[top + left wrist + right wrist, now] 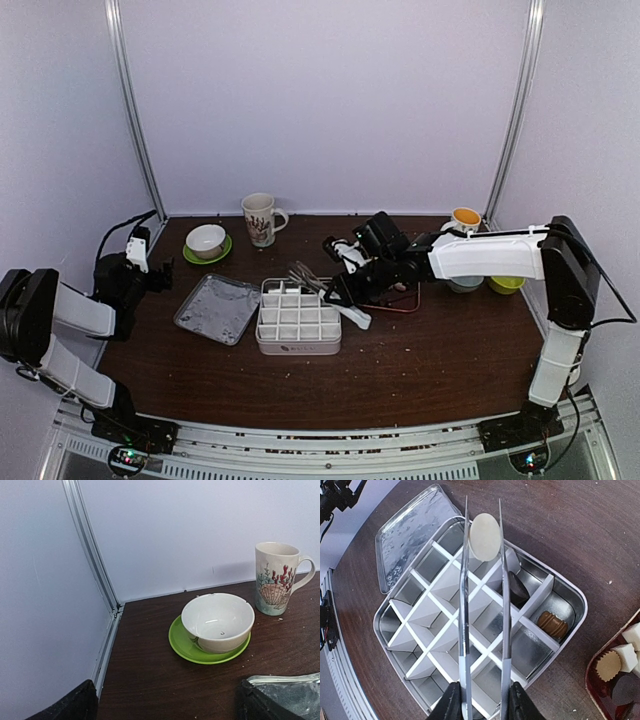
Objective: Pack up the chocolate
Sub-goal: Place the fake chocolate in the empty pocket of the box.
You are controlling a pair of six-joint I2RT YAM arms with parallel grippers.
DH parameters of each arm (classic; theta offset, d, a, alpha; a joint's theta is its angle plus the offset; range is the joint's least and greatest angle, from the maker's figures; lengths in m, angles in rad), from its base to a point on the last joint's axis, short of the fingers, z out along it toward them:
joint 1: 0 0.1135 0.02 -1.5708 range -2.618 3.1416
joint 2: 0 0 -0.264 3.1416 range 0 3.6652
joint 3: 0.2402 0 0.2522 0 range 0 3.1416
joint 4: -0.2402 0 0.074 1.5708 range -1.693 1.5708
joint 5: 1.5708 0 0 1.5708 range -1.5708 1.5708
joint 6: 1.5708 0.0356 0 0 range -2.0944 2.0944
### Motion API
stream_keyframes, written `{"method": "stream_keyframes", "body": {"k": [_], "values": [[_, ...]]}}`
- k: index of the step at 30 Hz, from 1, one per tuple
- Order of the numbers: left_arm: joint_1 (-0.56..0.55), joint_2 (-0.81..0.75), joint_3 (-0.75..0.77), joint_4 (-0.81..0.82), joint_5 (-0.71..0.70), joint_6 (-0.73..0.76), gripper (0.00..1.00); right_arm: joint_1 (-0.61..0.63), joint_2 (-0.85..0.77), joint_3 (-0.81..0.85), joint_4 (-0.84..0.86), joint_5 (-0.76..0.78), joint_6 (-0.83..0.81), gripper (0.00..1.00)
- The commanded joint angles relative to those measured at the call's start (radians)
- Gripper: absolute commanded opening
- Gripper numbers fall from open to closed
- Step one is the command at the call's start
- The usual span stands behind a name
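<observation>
1. table (pixel 420 360): dark brown. the packing happens mid-table.
2. tin (pixel 298 345): open, with a white divider grid. its lid (pixel 217 308) lies flat just left of it.
3. tray (pixel 593 672): red rim, just right of the tin. it holds the loose chocolate (pixel 622 656), a mix of white, tan and dark pieces.
4. left gripper (pixel 165 692): fingers spread wide, holding nothing. parked at the far left, facing a bowl (pixel 218 621) on a green saucer. not involved in this step.
5. right gripper (pixel 485 705): clamped on the white tongs (pixel 466 630), which reach left over the tin.
6. white chocolate disc (pixel 485 536): pinched between the tong tips, above the tin's far row. i can't tell which cell lies under it.
7. already packed in the far row: a tan piece (pixel 553 623) in the far-right corner cell and a dark piece (pixel 517 589) in the cell to its left. the other cells look empty.
8. step in hand: placing piece three, by my read.
9. next move: centre the disc over an empty cell clear of the dividers, lower it, ease the squeeze so it drops, then go back to the tray.
</observation>
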Motion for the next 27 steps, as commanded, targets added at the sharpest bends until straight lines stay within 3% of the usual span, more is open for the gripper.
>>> {"method": "stream_keyframes", "body": {"k": [1, 4, 10, 27], "values": [[0.008, -0.002, -0.005, 0.058, 0.019, 0.014, 0.98, 0.007, 0.018, 0.039, 0.038, 0.007, 0.006, 0.31], [0.007, -0.002, -0.005, 0.059, 0.019, 0.014, 0.98, 0.008, 0.018, 0.046, 0.038, 0.014, 0.004, 0.39], [0.007, -0.002, -0.005, 0.058, 0.020, 0.014, 0.98, 0.007, -0.001, 0.049, 0.044, 0.018, -0.002, 0.44], [0.008, -0.002, -0.004, 0.058, 0.018, 0.014, 0.98, 0.003, -0.246, -0.061, 0.057, 0.116, -0.031, 0.42]]}}
